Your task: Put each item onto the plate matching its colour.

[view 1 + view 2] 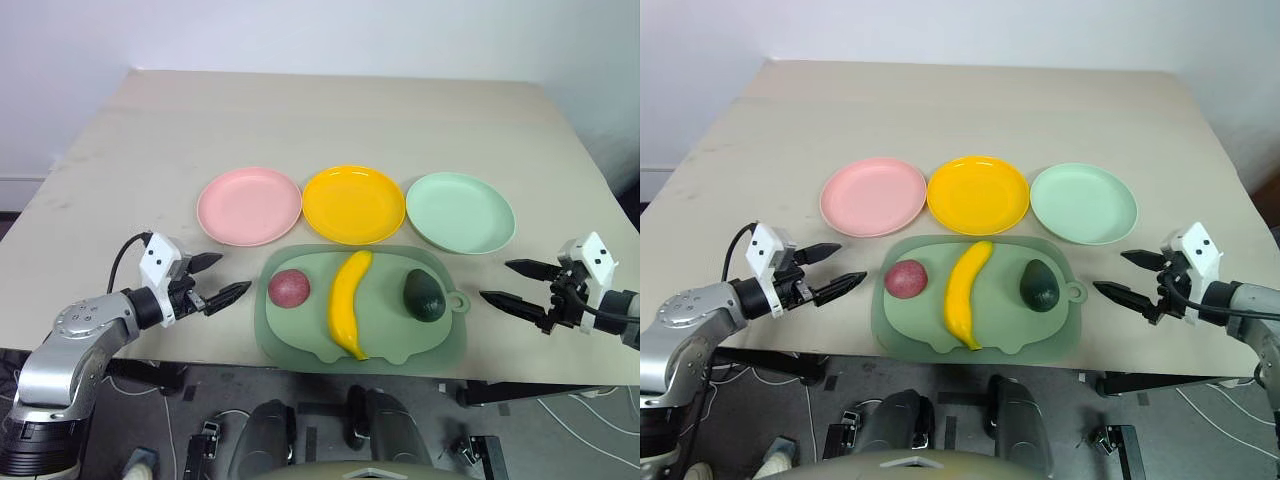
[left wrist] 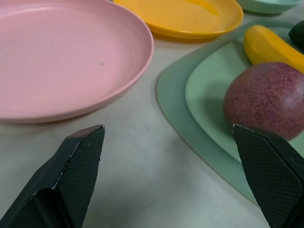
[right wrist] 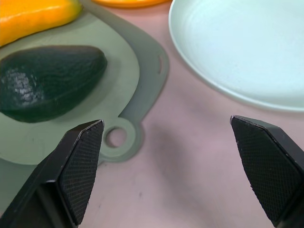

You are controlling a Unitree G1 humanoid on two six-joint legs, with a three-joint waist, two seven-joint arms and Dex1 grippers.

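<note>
Three fruits lie on the tray point(image 1: 300, 335); plates are bare. Both grippers, left point(image 1: 222, 281) and right point(image 1: 512, 283), have jaws apart.

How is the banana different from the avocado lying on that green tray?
The banana is yellow, long and curved; the avocado is dark green, short and egg-shaped. The banana lies in the middle of the tray, below the yellow plate, while the avocado lies at the tray's right end by the small loop, below the mint plate. Both rest on the tray, untouched, not yet on any plate.
</note>
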